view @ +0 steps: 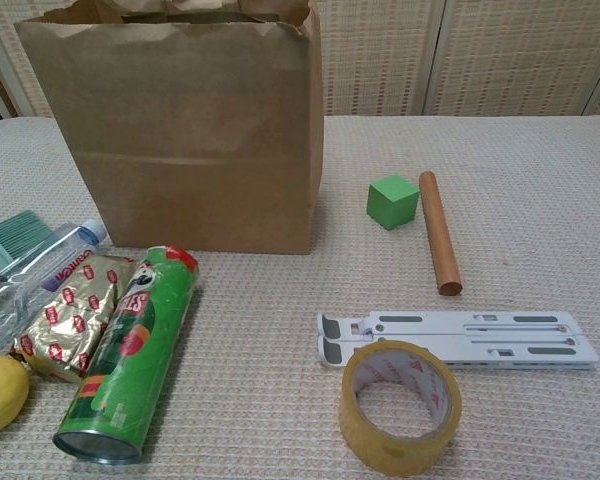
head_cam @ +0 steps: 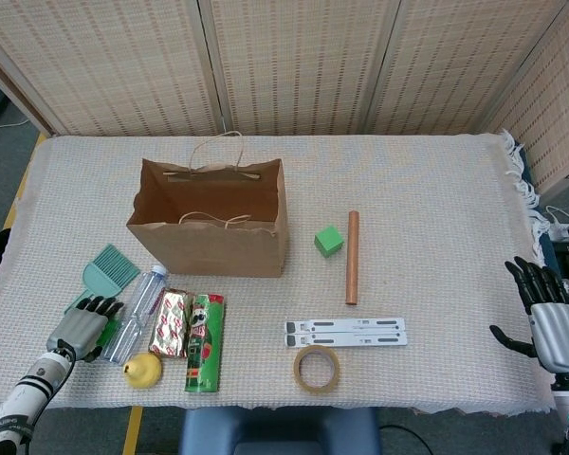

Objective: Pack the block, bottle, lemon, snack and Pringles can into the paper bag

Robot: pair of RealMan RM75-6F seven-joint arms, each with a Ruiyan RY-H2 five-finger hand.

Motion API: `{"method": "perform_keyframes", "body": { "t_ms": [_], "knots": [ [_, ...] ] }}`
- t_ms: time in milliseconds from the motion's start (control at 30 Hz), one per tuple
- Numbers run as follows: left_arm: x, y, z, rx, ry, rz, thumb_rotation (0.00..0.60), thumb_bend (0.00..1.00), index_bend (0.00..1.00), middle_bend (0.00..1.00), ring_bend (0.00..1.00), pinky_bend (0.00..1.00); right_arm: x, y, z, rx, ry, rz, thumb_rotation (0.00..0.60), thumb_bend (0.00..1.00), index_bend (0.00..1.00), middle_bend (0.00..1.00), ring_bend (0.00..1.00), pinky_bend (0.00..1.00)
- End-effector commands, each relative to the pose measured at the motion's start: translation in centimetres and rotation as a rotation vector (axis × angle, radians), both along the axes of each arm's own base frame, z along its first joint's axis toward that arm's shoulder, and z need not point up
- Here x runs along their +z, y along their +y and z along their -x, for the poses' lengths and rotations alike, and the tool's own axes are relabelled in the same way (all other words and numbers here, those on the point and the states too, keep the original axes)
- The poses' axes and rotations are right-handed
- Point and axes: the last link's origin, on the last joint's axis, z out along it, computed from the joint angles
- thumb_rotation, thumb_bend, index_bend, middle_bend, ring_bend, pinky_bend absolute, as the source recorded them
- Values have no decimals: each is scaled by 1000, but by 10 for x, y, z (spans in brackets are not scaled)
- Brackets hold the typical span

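Left hand [head_cam: 79, 327] beside the bottle [head_cam: 138, 301]
Its fingers are apart, holding nothing; the right hand [head_cam: 553, 327] is spread at the table edge, far from the paper bag [head_cam: 209, 223].

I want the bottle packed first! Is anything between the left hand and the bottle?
Yes, a green block. The left hand is right beside the bottle, its fingers reaching it. The bag stands open just behind.
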Motion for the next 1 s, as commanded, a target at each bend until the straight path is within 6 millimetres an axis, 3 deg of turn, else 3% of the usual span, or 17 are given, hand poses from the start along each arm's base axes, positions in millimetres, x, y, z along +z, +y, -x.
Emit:
{"method": "perform_keyframes", "body": {
  "t_ms": [33,100,167,267,433,600,733,800,900,1000],
  "knots": [
    [-1,2,3,0,8,-12,600,433,232,114,149,367,0,0,0,-1,-1,-1,600,92,0,0,0,33],
    [-1,2,5,-3,12,-31,600,503,394,305,322,537,0,0,0,-1,-1,-2,600,92,0,0,0,33],
    [1,1,8,-2,21,-36,600,558,488,454,465,662,0,0,0,-2,-1,-2,600,92,0,0,0,33],
    [6,0,9,-4,33,-48,600,608,593,591,595,778,0,0,0,-2,-2,-2,600,92,0,0,0,33],
    [26,3,5,-26,23,-132,600,622,633,628,626,798,0,0,0,-3,-2,2,600,92,0,0,0,33],
    [68,23,-8,-39,-110,-446,600,622,642,629,626,784,0,0,0,-4,-3,3,600,91,0,0,0,33],
    [97,44,-27,-20,-413,-774,600,622,642,630,626,777,0,0,0,-4,-5,3,600,92,0,0,0,33],
    [107,55,-44,34,-648,-878,600,622,642,630,626,773,0,0,-1,-5,-5,2,600,92,0,0,0,33],
    [113,68,-77,213,-1051,-912,600,623,642,629,626,764,-1,0,-1,-4,-5,0,600,92,0,0,0,33],
    [119,83,-113,334,-1317,-846,600,622,642,629,626,761,-1,0,-1,-4,-6,0,600,92,0,0,0,33]
  ]
}}
